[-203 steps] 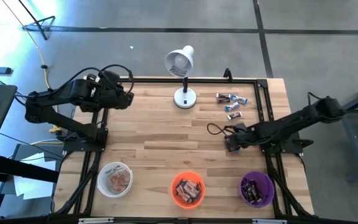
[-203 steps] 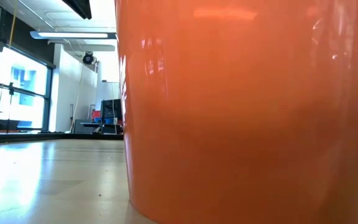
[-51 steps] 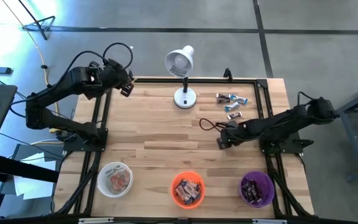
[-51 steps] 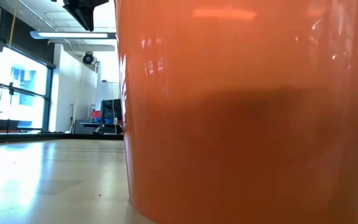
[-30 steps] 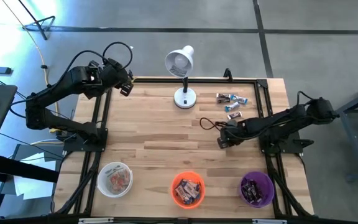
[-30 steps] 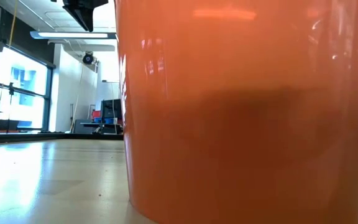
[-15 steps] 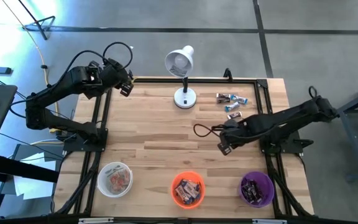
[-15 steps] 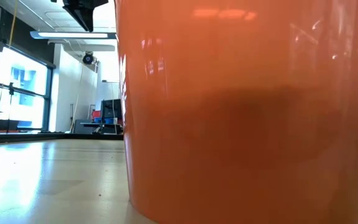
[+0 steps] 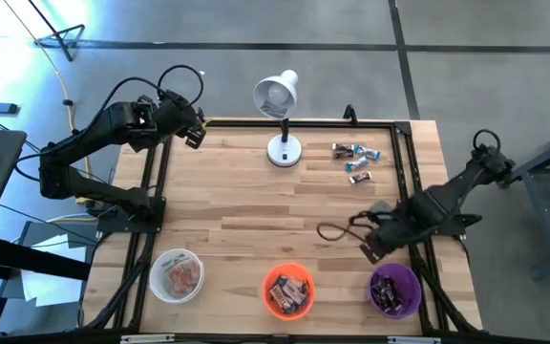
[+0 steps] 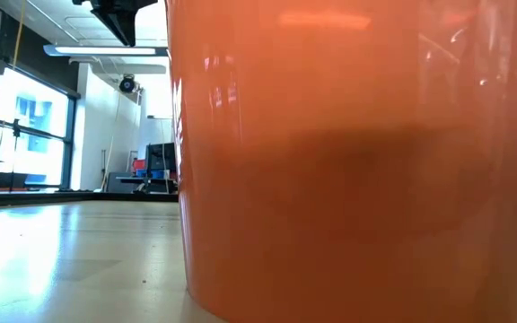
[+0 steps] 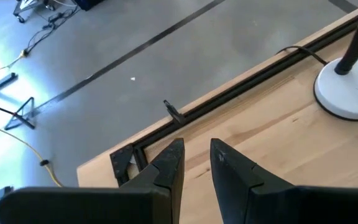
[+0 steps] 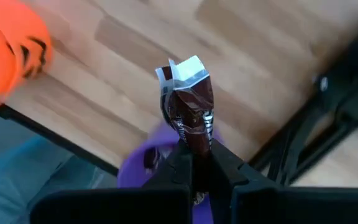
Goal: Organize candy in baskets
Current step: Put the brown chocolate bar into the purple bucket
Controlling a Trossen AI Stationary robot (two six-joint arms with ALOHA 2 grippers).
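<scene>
Right claw [image 12: 194, 152]: clenched on a brown-wrapped candy [image 12: 190, 112], hanging above the counter [image 9: 246, 210] near its front right corner, just behind the purple basket [image 9: 393, 290].
Held candy: long axis runs straight out from the fingertips, its crimped silver end farthest from the claw; white print on the wrapper is too small to read.
Left claw [image 11: 194, 165]: fingers slightly apart, grasping nothing, poised over the counter's back left corner.
Loose candy [image 9: 356, 159]: a small cluster near the back right corner, most pieces lying roughly along the back edge.
Baskets: white [image 9: 177, 275], orange [image 9: 288, 290] and purple in a row along the front edge, each with candy inside.
Lamp [image 9: 281, 119]: white, standing at the middle of the back edge.
</scene>
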